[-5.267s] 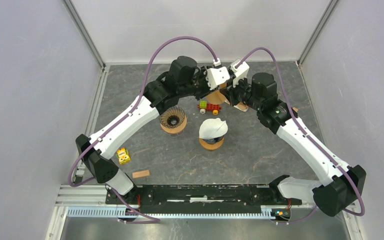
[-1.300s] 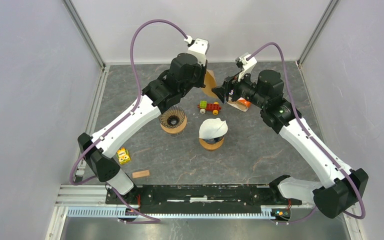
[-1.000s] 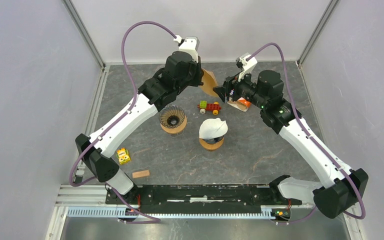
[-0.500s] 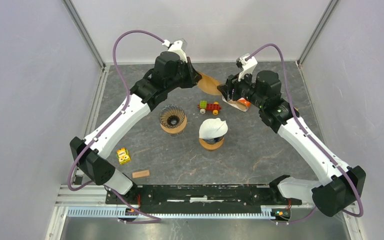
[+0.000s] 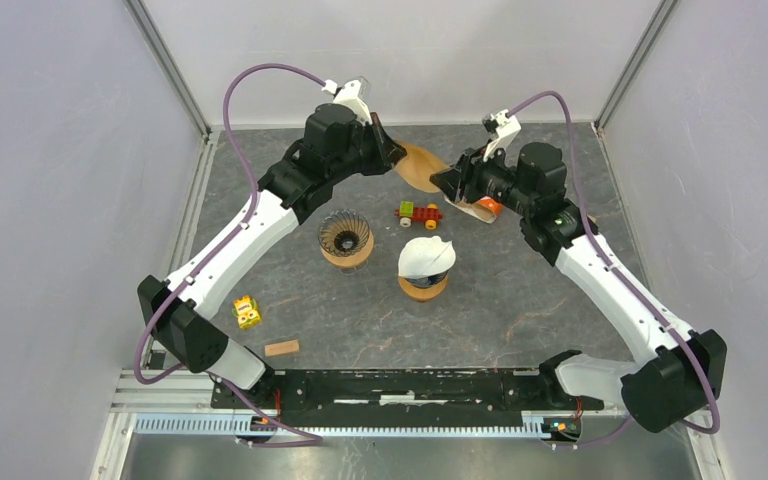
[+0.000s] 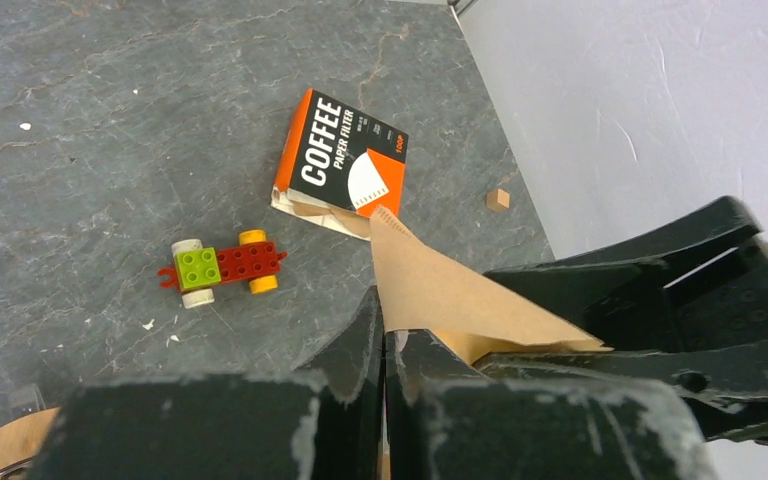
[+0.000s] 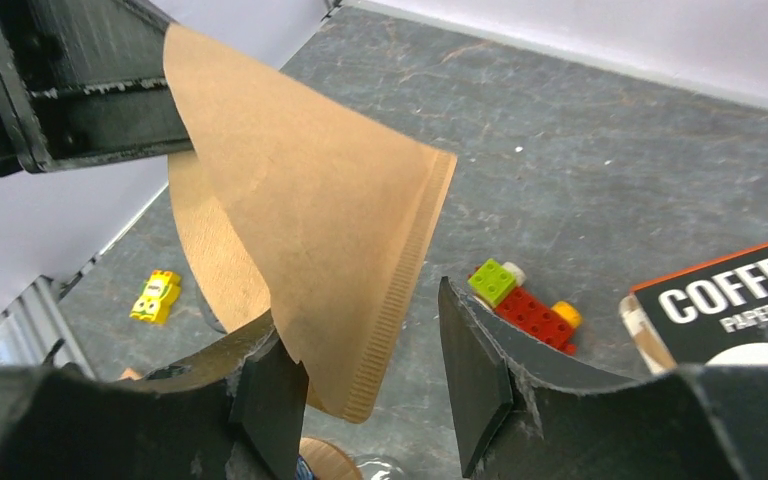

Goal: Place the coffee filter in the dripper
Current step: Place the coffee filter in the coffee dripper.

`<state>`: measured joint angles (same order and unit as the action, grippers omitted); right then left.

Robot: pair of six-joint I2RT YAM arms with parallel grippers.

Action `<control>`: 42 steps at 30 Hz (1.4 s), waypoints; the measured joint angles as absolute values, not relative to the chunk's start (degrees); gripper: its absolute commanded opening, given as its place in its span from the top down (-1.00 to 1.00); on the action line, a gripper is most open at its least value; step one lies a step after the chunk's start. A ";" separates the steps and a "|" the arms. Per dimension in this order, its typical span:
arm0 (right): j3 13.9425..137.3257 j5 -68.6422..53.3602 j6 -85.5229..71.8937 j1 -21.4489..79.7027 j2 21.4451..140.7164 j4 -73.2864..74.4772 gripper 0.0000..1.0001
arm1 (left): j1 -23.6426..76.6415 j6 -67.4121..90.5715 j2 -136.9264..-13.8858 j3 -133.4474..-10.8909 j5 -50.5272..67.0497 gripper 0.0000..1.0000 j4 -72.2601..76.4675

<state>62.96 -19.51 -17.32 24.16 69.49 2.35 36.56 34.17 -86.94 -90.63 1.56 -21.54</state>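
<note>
Left pincer (image 6: 381,335): clamped shut on the brown coffee filter (image 6: 438,292), which you hold in the air.
Right pincer (image 7: 368,350): jaws wide apart at the coffee filter's lower edge, gripping nothing.
Coffee filter: above the far tabletop (image 5: 520,290), well apart from the empty dripper (image 5: 345,238).
Progress: coffee filter lifted; you have yet to seat it in the dripper.

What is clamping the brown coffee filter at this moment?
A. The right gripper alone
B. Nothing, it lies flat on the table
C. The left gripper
C: the left gripper is shut on the brown filter, and the right gripper stands open.
</note>
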 measured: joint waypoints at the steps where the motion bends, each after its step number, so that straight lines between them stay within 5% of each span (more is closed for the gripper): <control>1: 62.50 -19.99 -18.11 24.08 69.63 2.00 -0.07 | 36.56 34.28 -86.94 -90.63 1.56 0.96 -21.34; 42: 61.17 -23.20 -24.21 21.69 72.29 0.16 1.00 | 38.15 32.71 -86.96 -88.09 5.10 0.95 -16.27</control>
